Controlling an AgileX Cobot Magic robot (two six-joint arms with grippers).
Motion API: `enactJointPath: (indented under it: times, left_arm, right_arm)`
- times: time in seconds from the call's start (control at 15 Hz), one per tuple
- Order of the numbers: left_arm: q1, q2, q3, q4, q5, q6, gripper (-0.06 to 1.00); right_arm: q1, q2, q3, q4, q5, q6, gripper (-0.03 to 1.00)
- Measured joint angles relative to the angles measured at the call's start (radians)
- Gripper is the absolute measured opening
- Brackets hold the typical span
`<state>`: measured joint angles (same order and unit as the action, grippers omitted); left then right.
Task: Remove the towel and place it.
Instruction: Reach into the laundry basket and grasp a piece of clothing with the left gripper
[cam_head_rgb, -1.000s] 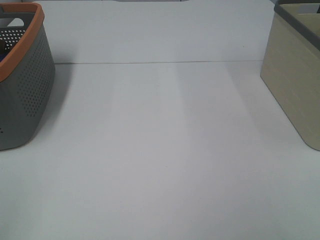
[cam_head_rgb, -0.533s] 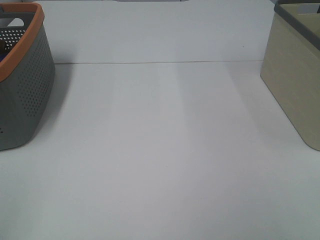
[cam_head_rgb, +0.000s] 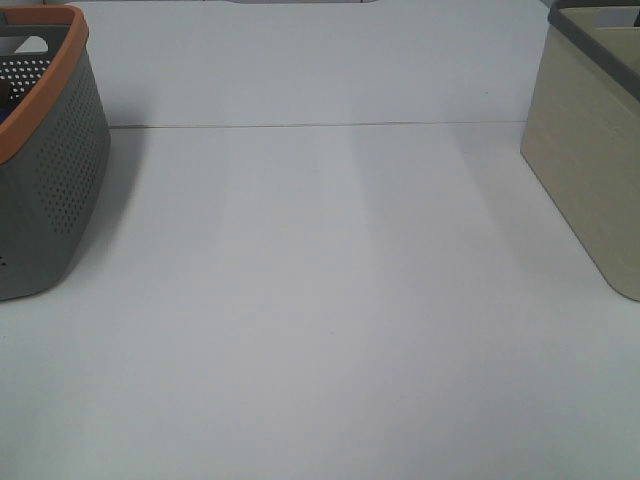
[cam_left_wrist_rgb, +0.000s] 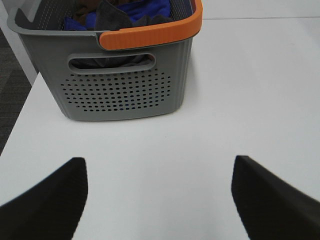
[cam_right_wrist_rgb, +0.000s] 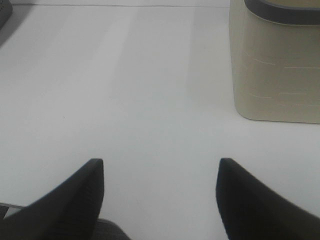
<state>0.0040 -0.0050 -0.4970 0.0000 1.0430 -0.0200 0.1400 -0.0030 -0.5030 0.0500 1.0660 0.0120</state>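
Sitting at ten o'clock overhead is the basket, the bin at two. The left gripper is gaping wide, holding nothing, facing towels bunched inside the basket. The right gripper is gaping empty near the bin.

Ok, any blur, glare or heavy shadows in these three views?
Exterior high: even, soft light, faint pale streaks on the table, a soft shadow beside the basket. Left wrist: basket sharp, fingers dark and blurred. Right wrist: bin slightly soft, fingers blurred silhouettes.
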Motion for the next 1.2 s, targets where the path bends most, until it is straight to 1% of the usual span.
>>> enactJointPath:
  times: [1.2]
  left_arm:
    - [0.000,0.000,0.000,0.000,0.000,0.000,0.75]
  right_arm:
    - [0.000,0.000,0.000,0.000,0.000,0.000,0.65]
